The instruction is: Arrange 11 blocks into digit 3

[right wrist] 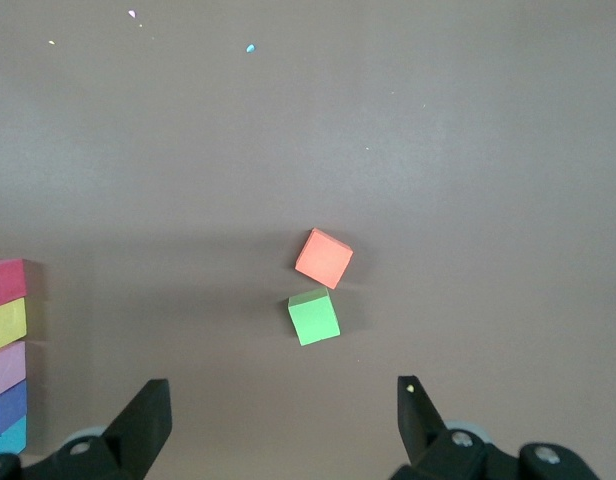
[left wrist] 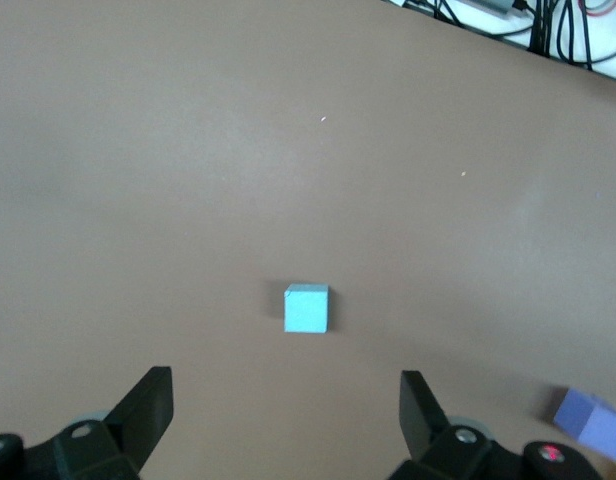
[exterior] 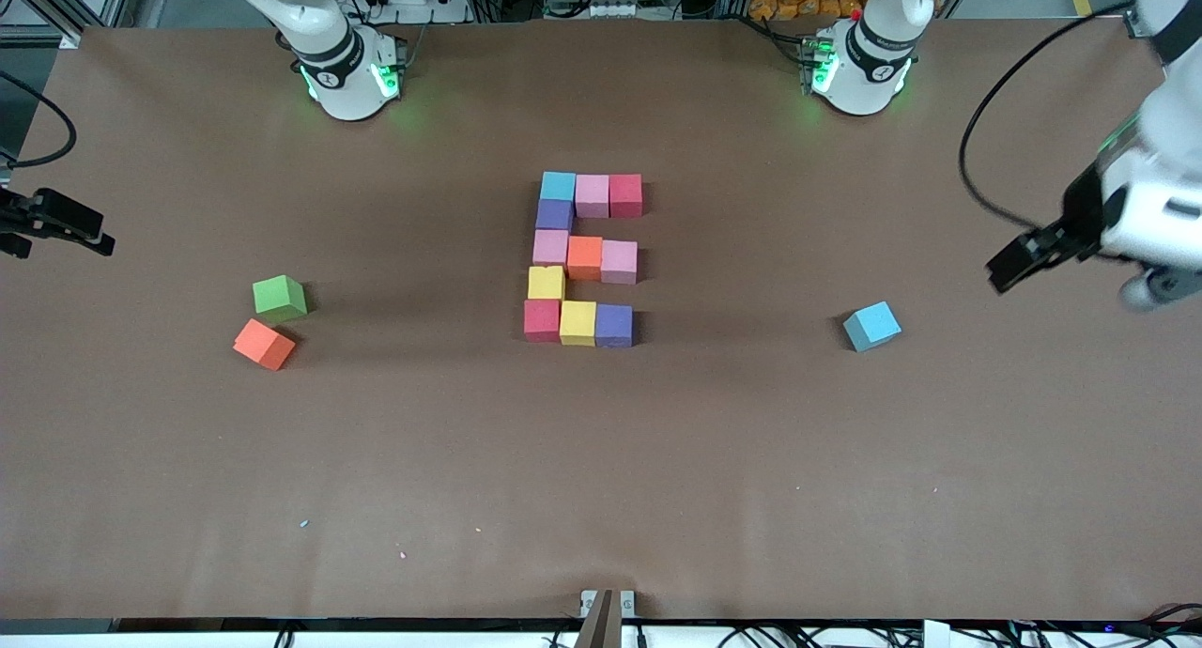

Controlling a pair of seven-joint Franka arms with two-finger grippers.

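A brown matte table (exterior: 601,479) fills the scene, with a few pale specks on its bare stretch nearest the front camera and a small metal bracket (exterior: 608,603) at that edge.

Farther in, a loose orange cube (exterior: 264,344) lies toward the right arm's end, corner to corner with a green cube (exterior: 280,296) just beyond it from the camera. A loose light blue cube (exterior: 871,326) lies alone toward the left arm's end.

Midway between them stands the digit 3 (exterior: 584,258), eleven blocks packed edge to edge. Its nearest row reads red, yellow, purple; then a yellow block, a row of pink, orange, pink, a purple block, and a last row of light blue, pink, red nearest the arms' bases.

The right gripper (exterior: 56,223) hangs over the table's edge at its own end, and the left gripper (exterior: 1024,258) hangs over the table at its end; the right one waits while the left one moves, both with jaws apart and empty.

Cables, power strips and aluminium framing run along the room past the bases.

The left wrist view shows the light blue cube lying ahead of its spread fingers (left wrist: 148,405) and a purple block (left wrist: 592,422) of the figure. The right wrist view shows the orange and green cubes and one column of the figure.
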